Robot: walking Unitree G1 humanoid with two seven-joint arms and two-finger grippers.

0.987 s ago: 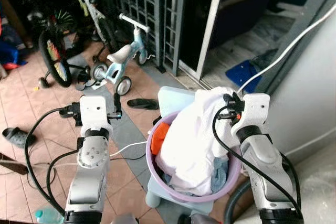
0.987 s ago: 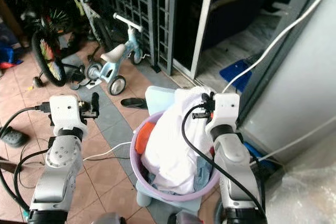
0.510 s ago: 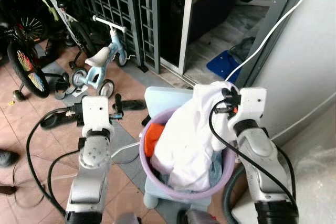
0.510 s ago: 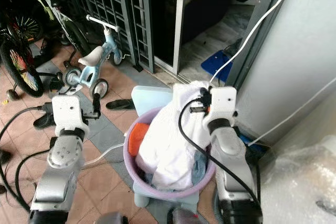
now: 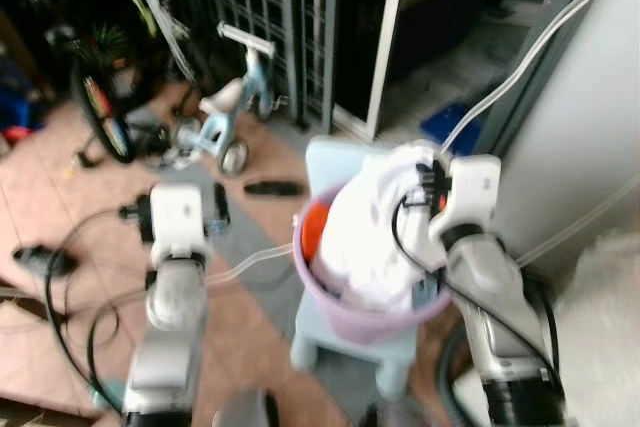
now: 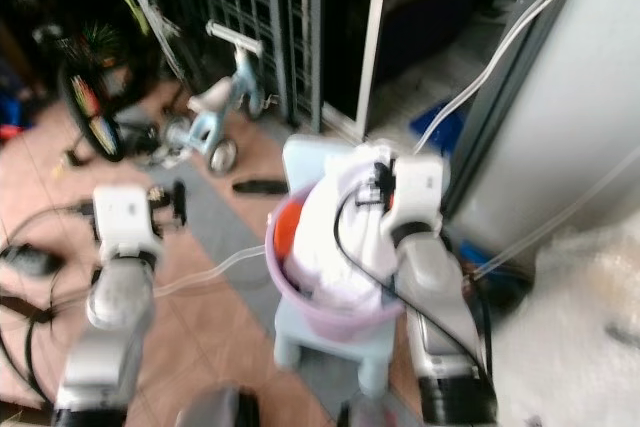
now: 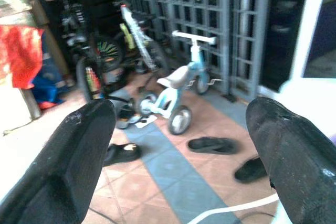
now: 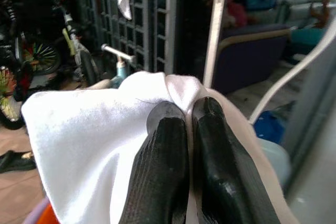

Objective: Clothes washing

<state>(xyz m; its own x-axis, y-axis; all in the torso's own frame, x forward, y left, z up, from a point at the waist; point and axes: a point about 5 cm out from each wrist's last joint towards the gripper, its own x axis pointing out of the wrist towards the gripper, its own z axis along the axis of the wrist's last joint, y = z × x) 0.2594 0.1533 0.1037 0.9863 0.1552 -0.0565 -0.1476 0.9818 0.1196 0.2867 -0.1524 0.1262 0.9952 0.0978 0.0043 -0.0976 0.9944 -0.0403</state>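
White garment [image 8: 94, 129] pinched in right claw [image 8: 188, 109]; no legible writing.

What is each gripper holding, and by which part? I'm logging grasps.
The right gripper pinches the white cloth garment by a bunched fold at its top, above the purple plastic basin. The left gripper is open, holding nothing.

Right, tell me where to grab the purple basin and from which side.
Take the purple basin by its bare rim on the robot's left, coming from above with the open left gripper: white laundry heaps over the rest, and the right gripper is pinching that cloth.
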